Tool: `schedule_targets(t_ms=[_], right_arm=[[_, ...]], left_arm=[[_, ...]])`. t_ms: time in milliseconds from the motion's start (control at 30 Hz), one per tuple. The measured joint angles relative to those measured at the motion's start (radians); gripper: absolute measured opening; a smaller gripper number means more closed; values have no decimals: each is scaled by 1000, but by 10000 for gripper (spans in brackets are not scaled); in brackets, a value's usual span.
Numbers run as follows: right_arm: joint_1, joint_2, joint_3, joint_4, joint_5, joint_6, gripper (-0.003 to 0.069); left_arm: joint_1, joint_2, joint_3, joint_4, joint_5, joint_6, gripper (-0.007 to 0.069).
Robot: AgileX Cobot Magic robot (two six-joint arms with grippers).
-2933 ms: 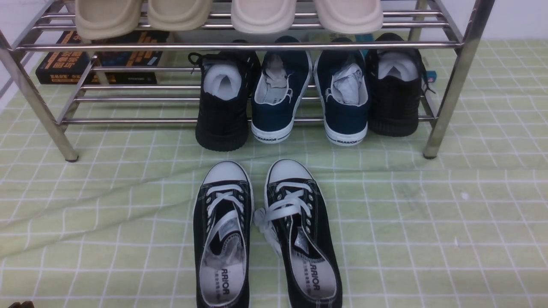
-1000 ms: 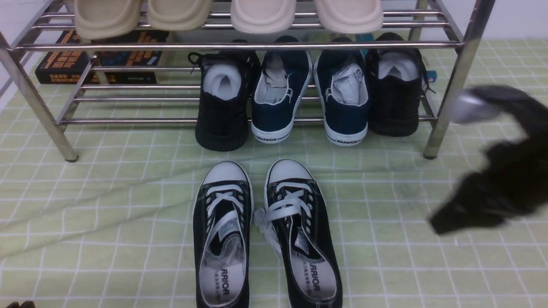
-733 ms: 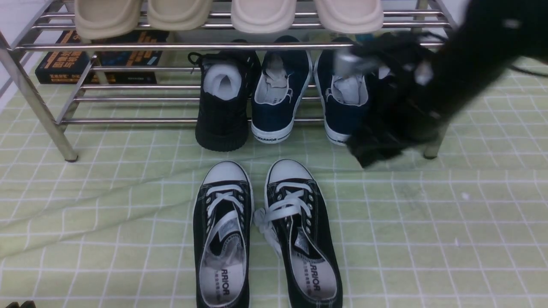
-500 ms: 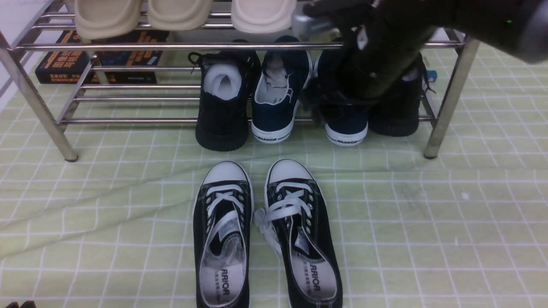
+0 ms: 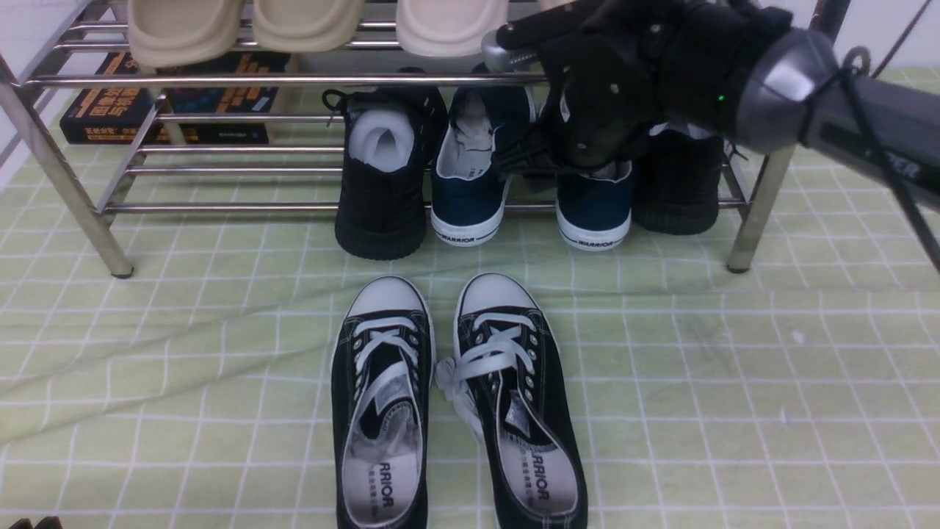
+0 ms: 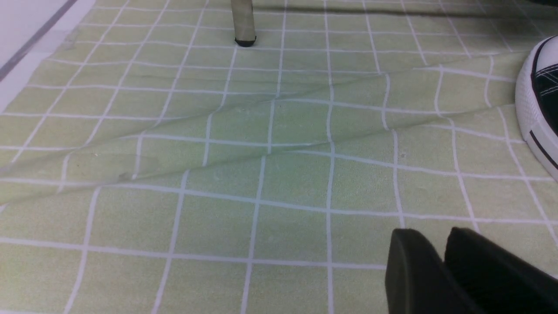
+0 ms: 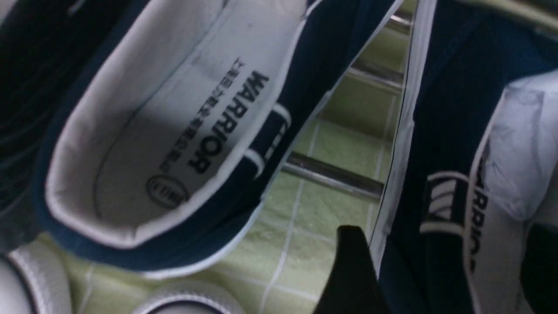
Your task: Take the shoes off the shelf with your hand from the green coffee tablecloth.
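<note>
- Here comes the right arm (image 5: 844, 117)! A second ago it was a blur at the right edge. Now it has swung in across the front of the shelf (image 5: 294, 78) and sits over the lower tier.
- So the reach looks done and the grab comes next, I'd say. Nothing is lifted yet.
- The shoes (image 5: 470, 198), the navy pair, sit on the lower rails between the black sneakers (image 5: 382, 213), heels toward us, just where they were.
- Right pincer (image 5: 540, 165) is released. The wrist view shows one finger (image 7: 351, 270) down in the gap between the two navy shoes. The other seems to be inside the right shoe (image 5: 593, 220). It straddles the inner wall without pinching it.
- Pose: the forearm runs in from the right, the wrist is bent down, and the pincer tips down and leftward.
- Left pincer (image 6: 436, 248) hovers low over the tablecloth (image 6: 261, 174), fingers close together and holding nothing. Whether it is fully clenched, I can't tell.
</note>
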Motion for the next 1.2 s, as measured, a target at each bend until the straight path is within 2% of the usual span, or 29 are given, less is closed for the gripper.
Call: schedule_targets(t_ms=[200,300,367,433,600,733,933,1033,1200], right_arm=[[0,42,0,-27,-13,17,407],[0,53,0,-57,-7,17,250],[0,50,-1,-59,-4,17,176],[2,39,-1,-44,14,17,50],[57,-42,-1,22,183,-19,46],[151,-148,-1,52,349,-64,46],[283,-280,43,69,391,-70,46],[339,-353,183,69,381,-5,46],[362,-442,421,47,378,144,46]], left_arm=[[0,0,0,0,0,0,152],[0,0,0,0,0,0,158],[0,0,0,0,0,0,158],[0,0,0,0,0,0,158],[0,0,0,0,0,0,158],[0,0,0,0,0,0,159],[0,0,0,0,0,0,162],[0,0,0,1,0,0,165],[0,0,0,2,0,0,169]])
